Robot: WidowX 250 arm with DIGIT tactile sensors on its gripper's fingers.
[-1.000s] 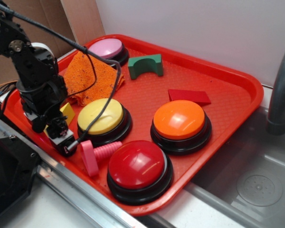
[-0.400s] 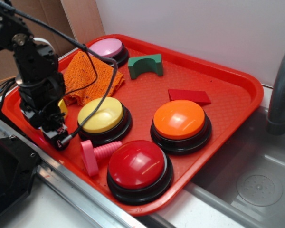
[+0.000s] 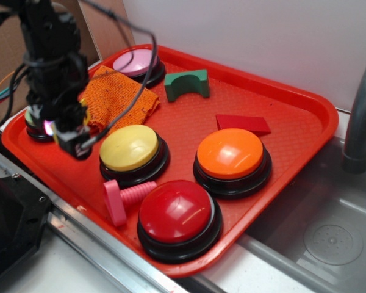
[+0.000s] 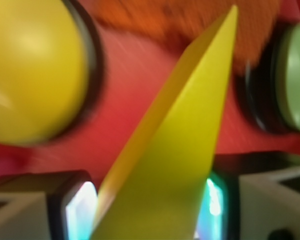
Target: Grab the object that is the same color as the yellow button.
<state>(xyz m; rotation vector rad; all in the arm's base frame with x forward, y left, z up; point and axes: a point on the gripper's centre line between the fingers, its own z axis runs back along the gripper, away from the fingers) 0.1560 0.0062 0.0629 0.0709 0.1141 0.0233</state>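
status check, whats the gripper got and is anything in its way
Gripper shut on yellow wedge, lifted above the tray. Yellow button just beside. Nothing in the way.

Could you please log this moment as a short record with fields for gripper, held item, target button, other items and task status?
gripper: gripper raised above the tray, shut on the wedge
held item: yellow wedge, between the fingers, tip pointing away from the wrist camera
target button: yellow button, on the tray beside the gripper
other items: orange button, red button, orange cloth
task status: wedge grasped and lifted
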